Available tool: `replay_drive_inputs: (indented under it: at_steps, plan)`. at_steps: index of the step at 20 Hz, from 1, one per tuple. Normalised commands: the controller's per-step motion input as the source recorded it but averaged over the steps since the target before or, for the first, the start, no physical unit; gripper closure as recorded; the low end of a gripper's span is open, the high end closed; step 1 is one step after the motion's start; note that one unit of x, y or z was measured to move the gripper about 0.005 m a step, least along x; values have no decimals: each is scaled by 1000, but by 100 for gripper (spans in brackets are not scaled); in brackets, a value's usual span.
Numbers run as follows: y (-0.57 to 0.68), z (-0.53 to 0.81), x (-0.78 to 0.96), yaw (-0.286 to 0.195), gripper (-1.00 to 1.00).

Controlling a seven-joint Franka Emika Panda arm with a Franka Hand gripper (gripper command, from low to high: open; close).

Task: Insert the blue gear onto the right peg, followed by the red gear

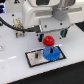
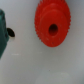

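We see the red gear (image 1: 48, 40) above the blue gear (image 1: 49, 52) on the grey plate (image 1: 35, 58); the fingers' (image 1: 49, 33) grip, we cannot tell.

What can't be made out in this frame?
- End effector: exterior view too small and blurred to show open or shut; whether it holds the red gear is unclear.
- Right peg: not visible; in the exterior view the blue gear and red gear cover where it would stand.
- Wrist view: red gear cut by the edge; a dark blurred shape can't be identified.
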Motion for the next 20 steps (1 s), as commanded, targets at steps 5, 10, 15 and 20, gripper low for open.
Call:
replay_drive_inputs:
  at_steps: [5,10,15,20]
  plan:
    - [-4,-237,-128,0,-100]
    - [2,-245,-120,0,-100]
    - [2,-209,-144,0,100]
    - [6,-127,-184,0,100]
